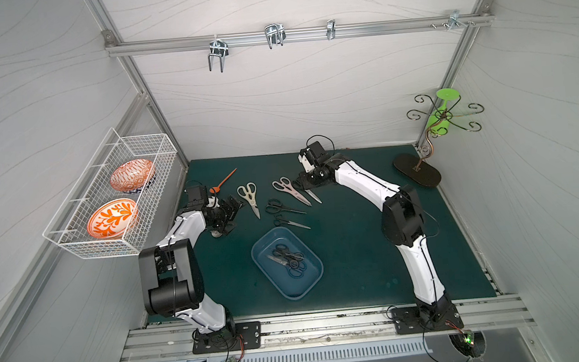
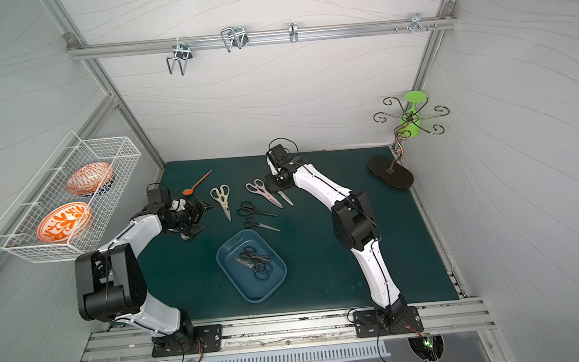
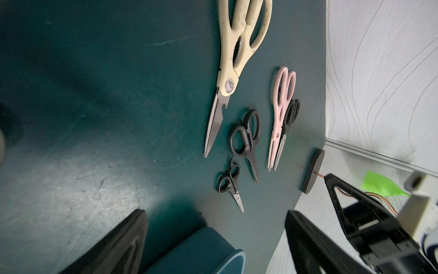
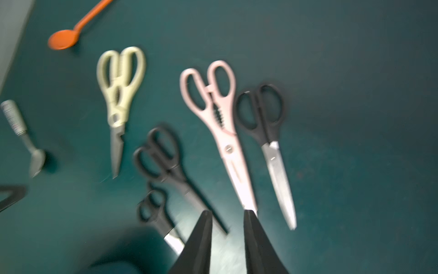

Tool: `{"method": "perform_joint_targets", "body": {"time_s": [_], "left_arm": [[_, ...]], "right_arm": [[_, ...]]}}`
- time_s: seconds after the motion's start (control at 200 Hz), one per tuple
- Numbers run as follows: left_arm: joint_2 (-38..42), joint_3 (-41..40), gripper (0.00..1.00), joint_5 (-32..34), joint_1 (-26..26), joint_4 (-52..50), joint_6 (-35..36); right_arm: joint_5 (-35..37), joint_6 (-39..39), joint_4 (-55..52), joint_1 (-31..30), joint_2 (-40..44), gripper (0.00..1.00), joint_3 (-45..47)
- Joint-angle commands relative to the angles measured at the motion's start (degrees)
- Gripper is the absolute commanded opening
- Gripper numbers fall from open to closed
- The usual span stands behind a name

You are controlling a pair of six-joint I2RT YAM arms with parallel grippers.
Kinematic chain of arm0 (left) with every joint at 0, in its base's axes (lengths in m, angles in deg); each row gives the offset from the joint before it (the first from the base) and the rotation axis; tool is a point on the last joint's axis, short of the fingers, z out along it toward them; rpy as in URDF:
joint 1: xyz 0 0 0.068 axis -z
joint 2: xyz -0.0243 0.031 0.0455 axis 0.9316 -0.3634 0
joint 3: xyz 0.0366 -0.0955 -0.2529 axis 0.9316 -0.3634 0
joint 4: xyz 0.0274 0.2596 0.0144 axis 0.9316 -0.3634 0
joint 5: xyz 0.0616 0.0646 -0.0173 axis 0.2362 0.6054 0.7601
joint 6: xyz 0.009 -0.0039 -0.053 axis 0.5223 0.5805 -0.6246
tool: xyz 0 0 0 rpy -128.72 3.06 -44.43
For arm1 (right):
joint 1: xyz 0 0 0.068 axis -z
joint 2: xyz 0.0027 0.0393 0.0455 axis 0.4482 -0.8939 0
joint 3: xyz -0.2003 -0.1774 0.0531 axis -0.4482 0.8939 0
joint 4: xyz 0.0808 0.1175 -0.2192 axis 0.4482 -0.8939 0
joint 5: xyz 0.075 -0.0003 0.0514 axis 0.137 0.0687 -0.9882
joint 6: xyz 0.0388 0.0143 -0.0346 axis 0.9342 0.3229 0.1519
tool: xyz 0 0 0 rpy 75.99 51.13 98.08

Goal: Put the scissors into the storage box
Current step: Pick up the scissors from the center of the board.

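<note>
The blue storage box [image 1: 268,243] sits on the green mat near the front and holds a few black-handled scissors [image 1: 287,258]. Behind it lie cream-handled shears [image 1: 250,199], pink-handled shears [image 1: 290,190], a black-handled pair [image 4: 267,132] beside the pink ones, and two smaller black pairs [image 1: 279,207] [image 1: 286,221]. My right gripper [image 4: 226,211] hovers over the pink shears' blade tip, its jaws a little apart with nothing between them. My left gripper [image 3: 214,212] stands wide open and empty, left of the cream shears, with the box rim [image 3: 234,253] just below it.
An orange spoon [image 1: 222,181] lies at the back left of the mat. A white wire basket [image 1: 158,142] with two orange bowls hangs on the left wall. A hook stand's black base [image 1: 418,170] and a green glass [image 1: 441,113] occupy the back right corner.
</note>
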Motion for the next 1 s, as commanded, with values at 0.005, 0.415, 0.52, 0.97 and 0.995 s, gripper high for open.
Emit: {"method": "perform_joint_targets", "body": {"time_s": [0.005, 0.415, 0.52, 0.97, 0.995], "left_arm": [[-0.1, 0.3, 0.95, -0.9, -0.1, 1.8, -0.3], [-1.3, 0.6, 0.95, -1.3, -0.2, 2.2, -0.5], [-1.4, 0.6, 0.95, -1.3, -0.2, 2.2, -0.6], [-2.2, 0.6, 0.95, -0.9, 0.5, 1.9, 0.1], [-2.2, 0.6, 0.95, -0.9, 0.6, 1.9, 0.1]], "right_arm": [[-2.3, 0.9, -1.0, 2.3, -4.6, 0.31, -4.4], [-8.9, -2.5, -1.9, 5.0, -14.2, 0.38, -10.9], [-8.9, -2.7, -1.1, 5.0, -13.9, 0.38, -9.7], [-1.6, 0.5, 4.3, 4.9, -18.2, 0.41, -15.3], [-1.2, 0.8, 4.3, 4.9, -18.8, 0.41, -16.0]]}}
